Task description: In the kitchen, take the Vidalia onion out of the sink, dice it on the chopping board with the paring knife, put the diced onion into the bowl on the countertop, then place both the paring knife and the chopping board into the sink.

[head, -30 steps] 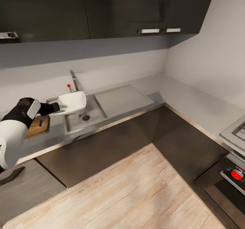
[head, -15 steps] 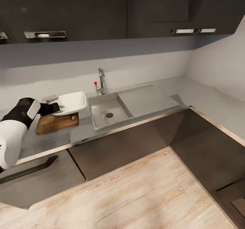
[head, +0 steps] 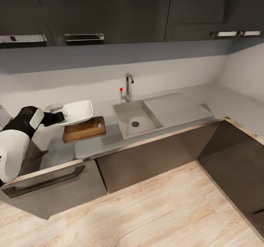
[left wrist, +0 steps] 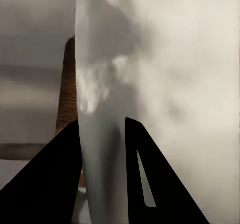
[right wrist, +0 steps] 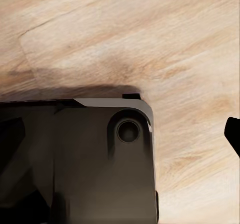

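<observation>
My left gripper [head: 60, 115] is shut on the near rim of the white bowl [head: 76, 111], holding it above the left end of the chopping board [head: 86, 129], which lies on the grey countertop [head: 106, 138]. In the left wrist view both black fingers [left wrist: 55, 184] clamp the bowl's wall [left wrist: 165, 84], with the board's edge [left wrist: 67, 92] behind. To the board's right is the sink [head: 128, 113], with a small reddish mark [head: 144, 131] at its front that is too faint to name. The onion and the paring knife are not to be made out. My right gripper [right wrist: 120, 134] hangs over the wood floor, fingertips far apart.
The chrome tap [head: 128, 87] with its red-tipped lever stands behind the sink, and the flat drainboard [head: 176, 107] lies to its right. A dark drawer front [head: 47, 182] juts out at lower left. Black upper cabinets [head: 110, 12] hang overhead. The robot's dark base [right wrist: 80, 159] sits on the floor.
The whole view has swung, so the sink, the board and the cabinets have shifted right in the picture. The bowl stays in my left gripper in the same pose.
</observation>
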Robot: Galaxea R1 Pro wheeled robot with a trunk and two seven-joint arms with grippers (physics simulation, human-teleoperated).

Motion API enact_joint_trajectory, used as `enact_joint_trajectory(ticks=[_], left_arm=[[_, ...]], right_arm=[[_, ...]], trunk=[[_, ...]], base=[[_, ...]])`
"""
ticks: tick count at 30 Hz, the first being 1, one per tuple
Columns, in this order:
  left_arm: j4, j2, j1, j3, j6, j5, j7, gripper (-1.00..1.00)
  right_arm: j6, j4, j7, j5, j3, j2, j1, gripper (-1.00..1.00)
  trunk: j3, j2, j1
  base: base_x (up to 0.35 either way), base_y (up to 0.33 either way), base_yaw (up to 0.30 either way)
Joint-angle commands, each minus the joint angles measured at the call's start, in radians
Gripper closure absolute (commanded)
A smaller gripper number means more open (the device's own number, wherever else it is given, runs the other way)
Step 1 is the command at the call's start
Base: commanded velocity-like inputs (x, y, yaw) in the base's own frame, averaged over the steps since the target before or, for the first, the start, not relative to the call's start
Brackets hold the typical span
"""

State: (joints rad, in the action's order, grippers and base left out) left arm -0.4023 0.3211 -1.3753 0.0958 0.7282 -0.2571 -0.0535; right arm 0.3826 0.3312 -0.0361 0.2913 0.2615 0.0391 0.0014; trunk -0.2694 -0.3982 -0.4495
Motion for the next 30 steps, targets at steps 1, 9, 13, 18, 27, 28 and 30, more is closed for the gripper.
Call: enact_joint_trajectory(ticks=[1, 9, 13, 18, 27, 28, 30], left_arm=[[0.000, -0.001, -0.001, 0.007, 0.005, 0.004, -0.005, 1.00], [0.003, -0.001, -0.001, 0.007, 0.005, 0.004, -0.006, 1.00], [0.006, -0.001, -0.001, 0.007, 0.005, 0.004, -0.006, 1.00], [0.021, -0.002, -0.001, 0.004, 0.004, 0.005, -0.006, 1.00], [0.035, -0.001, -0.001, 0.004, 0.004, 0.006, -0.006, 1.00], [0.036, -0.001, -0.001, 0.004, 0.003, 0.006, -0.006, 1.00], [0.039, -0.001, -0.001, 0.004, 0.003, 0.006, -0.006, 1.00]], right_arm=[[0.002, 0.002, -0.004, 0.009, 0.008, 0.001, 0.000, -1.00], [0.002, 0.002, -0.004, 0.009, 0.008, 0.002, 0.000, -1.00], [0.002, 0.002, -0.004, 0.009, 0.008, 0.001, 0.000, -1.00], [0.002, 0.002, -0.004, 0.009, 0.008, 0.002, 0.000, -1.00], [0.002, 0.002, -0.004, 0.009, 0.008, 0.002, 0.000, -1.00], [0.002, 0.002, -0.004, 0.009, 0.008, 0.002, 0.000, -1.00], [0.002, 0.002, -0.004, 0.009, 0.008, 0.002, 0.000, -1.00]], trunk=[[-0.002, -0.002, -0.001], [-0.002, -0.002, -0.001], [-0.002, -0.002, -0.001], [-0.002, -0.002, -0.001], [-0.002, -0.002, -0.001], [-0.002, -0.002, -0.001], [-0.002, -0.002, -0.001]], base=[[0.000, 0.307, 0.182], [-0.068, 0.305, 0.027], [-0.114, 0.301, 0.079], [-0.117, 0.300, 0.127], [-0.117, 0.300, 0.016], [-0.117, 0.300, 0.078], [-0.117, 0.300, 0.146]])
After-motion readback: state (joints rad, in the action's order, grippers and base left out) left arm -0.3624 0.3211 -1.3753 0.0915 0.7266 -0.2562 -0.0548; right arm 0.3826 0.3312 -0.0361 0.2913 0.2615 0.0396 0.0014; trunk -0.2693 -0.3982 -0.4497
